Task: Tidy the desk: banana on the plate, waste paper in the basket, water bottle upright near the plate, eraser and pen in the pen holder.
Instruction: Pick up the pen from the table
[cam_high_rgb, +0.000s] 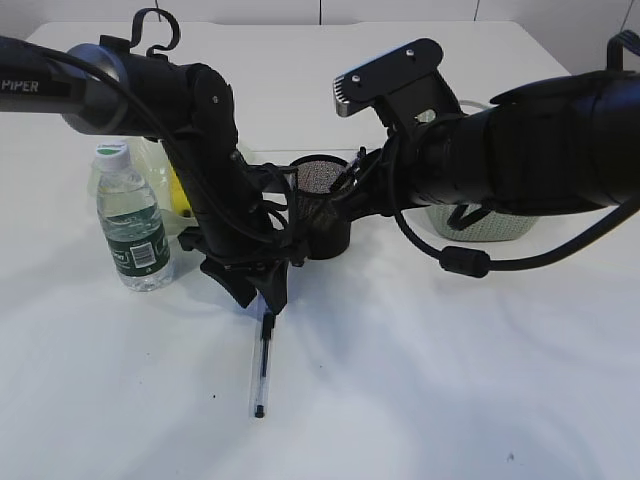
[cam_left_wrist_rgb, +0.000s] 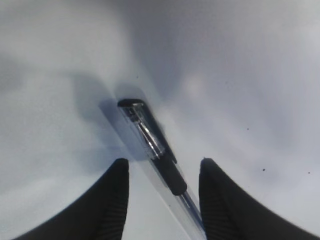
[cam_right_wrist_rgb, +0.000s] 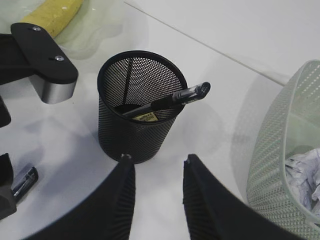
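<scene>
A clear pen (cam_high_rgb: 261, 365) with black ends lies on the white desk (cam_high_rgb: 420, 380). My left gripper (cam_high_rgb: 262, 298) hangs just over its far end, open. In the left wrist view the pen (cam_left_wrist_rgb: 150, 137) runs between the two fingertips without touching them; the gripper (cam_left_wrist_rgb: 164, 167) holds nothing. My right gripper (cam_right_wrist_rgb: 156, 160) is open and empty beside the black mesh pen holder (cam_right_wrist_rgb: 136, 117), which holds another pen (cam_right_wrist_rgb: 176, 97) and the small yellow eraser (cam_right_wrist_rgb: 147, 118). The banana (cam_right_wrist_rgb: 55, 15) lies on the plate (cam_right_wrist_rgb: 107, 27). Waste paper (cam_right_wrist_rgb: 306, 172) sits in the basket (cam_right_wrist_rgb: 277, 145). The water bottle (cam_high_rgb: 133, 222) stands upright by the plate.
The pen holder (cam_high_rgb: 322, 205) stands between the two arms in the exterior view. The right arm hides most of the basket (cam_high_rgb: 490, 228). Part of the left arm (cam_right_wrist_rgb: 42, 62) reaches in close to the pen holder.
</scene>
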